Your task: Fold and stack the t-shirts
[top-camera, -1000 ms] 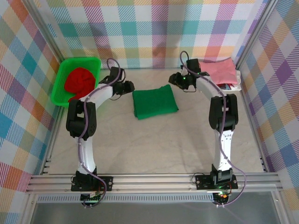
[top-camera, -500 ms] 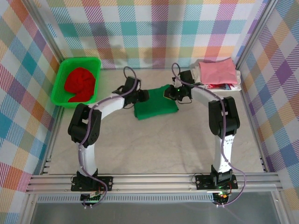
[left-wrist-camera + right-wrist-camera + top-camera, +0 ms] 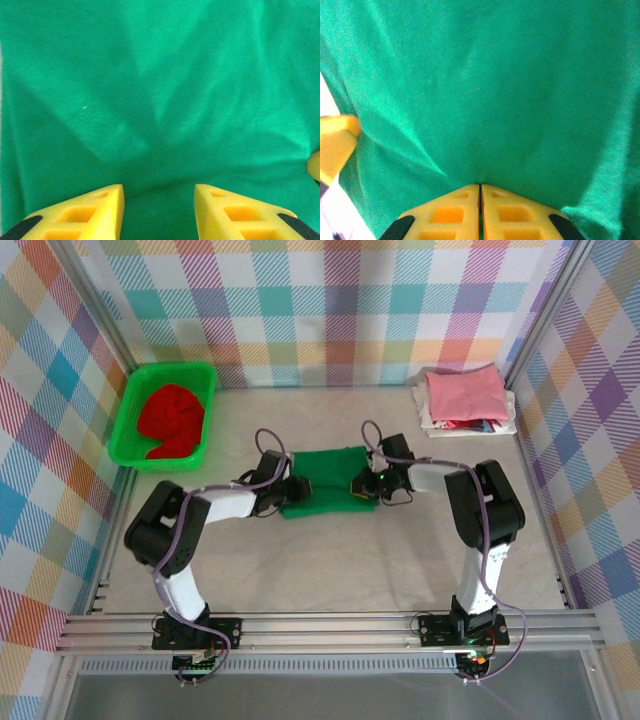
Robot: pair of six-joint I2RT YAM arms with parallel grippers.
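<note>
- At the left end of the green shirt (image 3: 325, 468): left gripper (image 3: 157, 192), jaws spread, cloth between and ahead.
- At the right end: right gripper (image 3: 480, 186), jaws pressed together, seemingly pinching cloth.
- Mid-tabletop (image 3: 330, 570), long axis left to right, spanning both grippers.
- Far right, nearer the right arm: pink shirt (image 3: 465, 395) topping a stack.

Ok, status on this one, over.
Left gripper open at left edge of dark green t-shirt. Right gripper shut on its right edge. Shirt folded, mid-table, not yet on pink-topped stack. Nothing in the way.
</note>
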